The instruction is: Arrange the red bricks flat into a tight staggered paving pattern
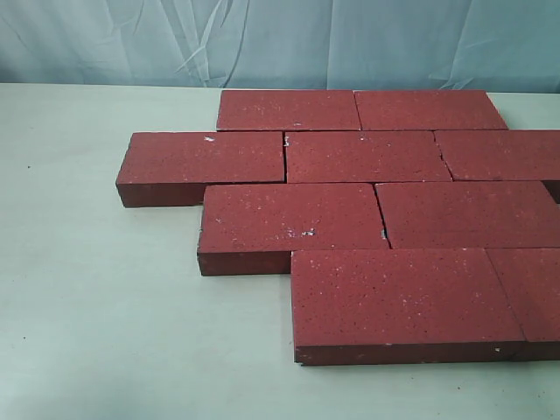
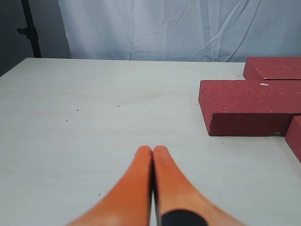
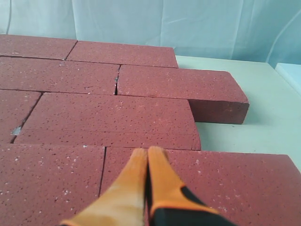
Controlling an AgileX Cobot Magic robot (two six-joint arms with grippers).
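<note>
Nine bricks (image 1: 363, 156) lie flat on the counter (image 1: 96, 306) in four staggered rows, counted from the far one as two, three, two and two. Every long axis runs across the exterior view. Most joints look tight, though thin dark gaps show at a few end joints, clearest in the third row. The two pincers appear only in their wrist views. The left pincer (image 2: 153, 151) is clenched with nothing between its orange fingers. It sits over bare counter, apart from the bricks, with the jutting end of the second row's left brick ahead and off to one side. The right pincer (image 3: 148, 153) is also clenched and empty, directly above the near row close to a joint; it does not touch the surface. I judge the layout nearly finished. Any remaining nudge would go along the long axis, and the right arm is nearer.
</note>
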